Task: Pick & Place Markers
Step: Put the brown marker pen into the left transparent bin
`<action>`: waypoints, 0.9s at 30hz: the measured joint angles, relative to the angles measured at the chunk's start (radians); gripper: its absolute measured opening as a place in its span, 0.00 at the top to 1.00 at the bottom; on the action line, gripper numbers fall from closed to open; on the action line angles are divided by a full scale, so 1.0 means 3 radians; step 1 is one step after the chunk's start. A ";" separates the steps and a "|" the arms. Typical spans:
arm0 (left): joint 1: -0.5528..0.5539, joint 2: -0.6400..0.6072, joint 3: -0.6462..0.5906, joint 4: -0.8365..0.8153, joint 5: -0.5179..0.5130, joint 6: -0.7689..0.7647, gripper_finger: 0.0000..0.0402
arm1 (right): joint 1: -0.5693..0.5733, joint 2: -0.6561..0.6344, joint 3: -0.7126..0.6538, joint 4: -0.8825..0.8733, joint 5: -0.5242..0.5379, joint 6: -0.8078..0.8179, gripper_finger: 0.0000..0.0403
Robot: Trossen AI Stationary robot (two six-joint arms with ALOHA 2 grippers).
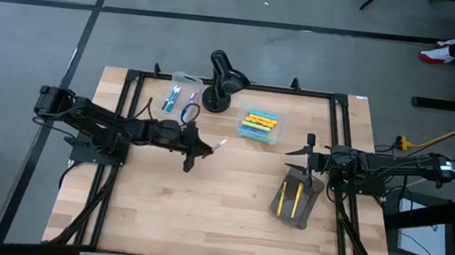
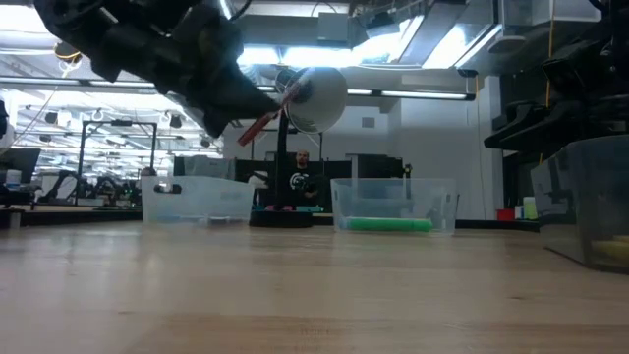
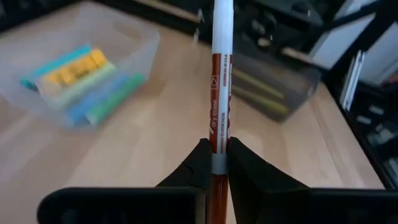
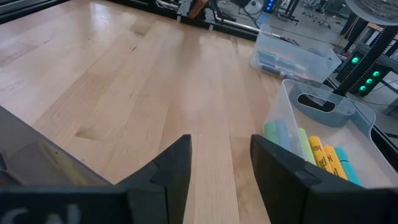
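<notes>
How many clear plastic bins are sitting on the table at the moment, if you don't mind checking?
2. One clear bin stands at the table's far edge, left of the black lamp; the other bin, holding markers, stands right of the lamp. None seems hidden.

Red marker (image 3: 220, 93) — white-capped, above the table, in left hand (image 3: 216, 163).

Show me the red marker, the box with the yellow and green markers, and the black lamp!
red marker (image 3: 220, 99), left wrist view, on its printed barrel.
clear box (image 1: 275, 137), high view, on its right rim.
black lamp (image 1: 217, 100), high view, on its round base.
</notes>
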 joint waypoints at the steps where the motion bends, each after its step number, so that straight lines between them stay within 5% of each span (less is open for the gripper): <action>1: 0.0028 -0.0001 0.0000 0.0058 -0.0003 0.0017 0.94 | 0.0000 -0.0001 0.0000 -0.0001 0.0000 0.0000 0.60; 27: 0.0469 -0.0039 0.0060 0.0962 -0.0303 0.0623 0.93 | 0.0000 0.0000 0.0000 0.0000 -0.0001 0.0000 0.60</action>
